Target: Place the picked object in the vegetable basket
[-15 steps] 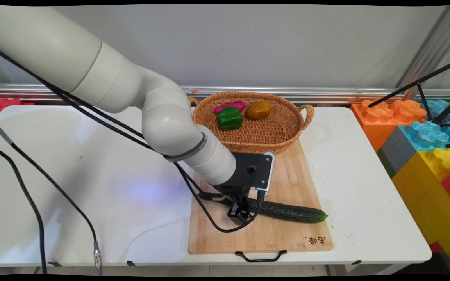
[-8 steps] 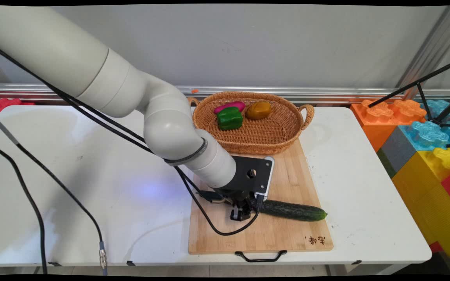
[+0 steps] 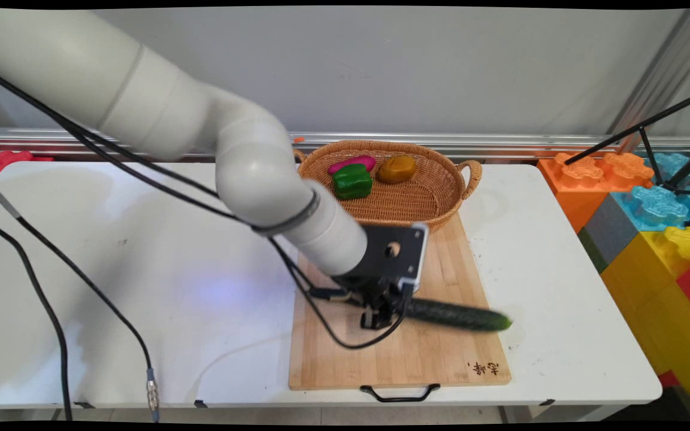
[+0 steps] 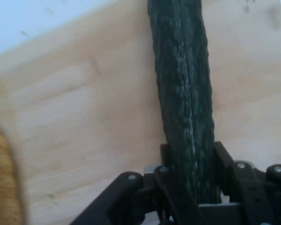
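One cucumber is sitting in the gripper over the middle of the single wooden cutting board, one end reaching toward the board's right edge. One wicker basket is resting at the board's far edge, holding three things — a green pepper, a pink piece and a brown one. The hand view is showing what the main view is hiding — the two black fingers are closing tightly on either side of the cucumber, gripping it near its middle. The white table is carrying the board.
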You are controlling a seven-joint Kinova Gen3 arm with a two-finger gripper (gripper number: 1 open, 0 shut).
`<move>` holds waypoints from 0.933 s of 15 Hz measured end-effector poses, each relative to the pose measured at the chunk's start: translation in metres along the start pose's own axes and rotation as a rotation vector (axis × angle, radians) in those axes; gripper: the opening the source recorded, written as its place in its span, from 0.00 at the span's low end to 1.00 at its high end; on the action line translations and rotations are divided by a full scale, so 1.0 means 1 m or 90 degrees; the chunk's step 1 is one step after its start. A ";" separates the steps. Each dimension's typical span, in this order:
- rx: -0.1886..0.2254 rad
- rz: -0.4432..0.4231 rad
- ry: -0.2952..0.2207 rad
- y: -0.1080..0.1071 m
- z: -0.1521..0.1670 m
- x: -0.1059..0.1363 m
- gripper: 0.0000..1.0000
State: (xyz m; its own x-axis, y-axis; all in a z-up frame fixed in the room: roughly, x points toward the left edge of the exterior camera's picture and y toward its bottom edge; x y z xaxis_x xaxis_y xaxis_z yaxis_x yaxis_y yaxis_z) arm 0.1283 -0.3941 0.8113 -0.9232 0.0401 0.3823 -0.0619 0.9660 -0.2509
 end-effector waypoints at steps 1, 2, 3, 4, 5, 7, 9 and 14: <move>0.005 0.000 0.006 -0.004 -0.007 0.005 0.00; 0.013 0.000 0.014 -0.010 -0.016 0.012 0.00; 0.022 0.000 0.022 -0.016 -0.025 0.018 0.00; 0.036 0.002 0.031 -0.026 -0.037 0.027 0.00; 0.046 0.003 0.036 -0.033 -0.043 0.031 0.00; 0.069 0.004 0.044 -0.048 -0.055 0.038 0.00; 0.094 -0.001 0.051 -0.065 -0.064 0.042 0.00; 0.166 -0.057 0.054 -0.117 -0.076 0.027 0.00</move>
State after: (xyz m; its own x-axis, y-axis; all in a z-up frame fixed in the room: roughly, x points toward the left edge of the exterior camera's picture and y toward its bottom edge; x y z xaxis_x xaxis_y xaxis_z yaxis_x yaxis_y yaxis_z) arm 0.1396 -0.4868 0.9188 -0.8755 -0.0110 0.4831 -0.2473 0.8691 -0.4284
